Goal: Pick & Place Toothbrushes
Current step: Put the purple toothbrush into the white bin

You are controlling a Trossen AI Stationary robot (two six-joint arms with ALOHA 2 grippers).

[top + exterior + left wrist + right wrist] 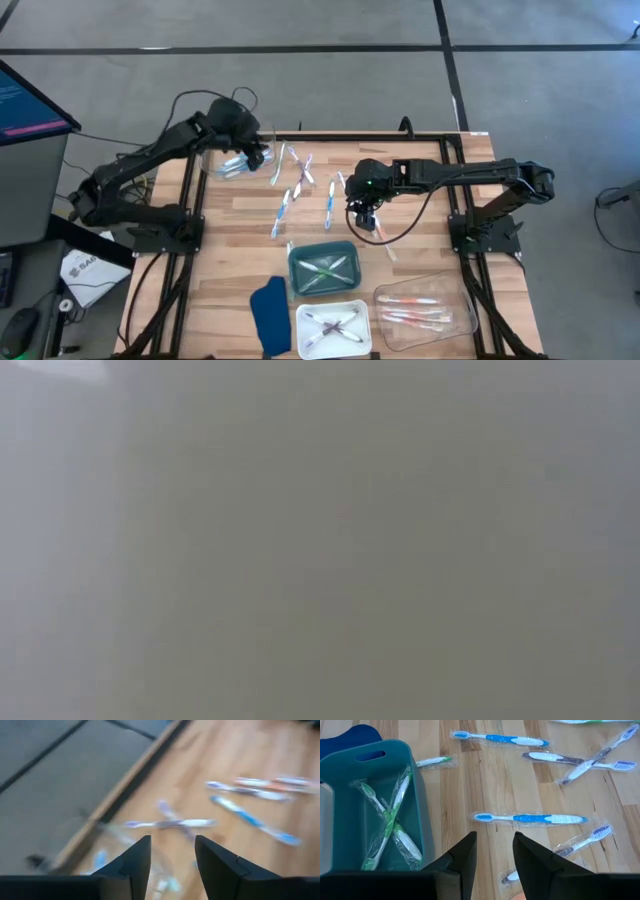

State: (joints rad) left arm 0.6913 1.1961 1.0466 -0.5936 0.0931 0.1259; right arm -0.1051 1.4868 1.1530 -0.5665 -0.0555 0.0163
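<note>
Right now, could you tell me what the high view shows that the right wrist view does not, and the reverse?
Only the high view shows both arms, the left gripper over a clear tray at the table's far left, a white tray of purple brushes, and a second clear tray of orange ones. Only the right wrist view shows the right gripper with its fingers apart and nothing between them, and the plastic wrap on each brush. Both show the teal tray with green brushes, the dark blue cloth and loose blue brushes on the wood.
</note>
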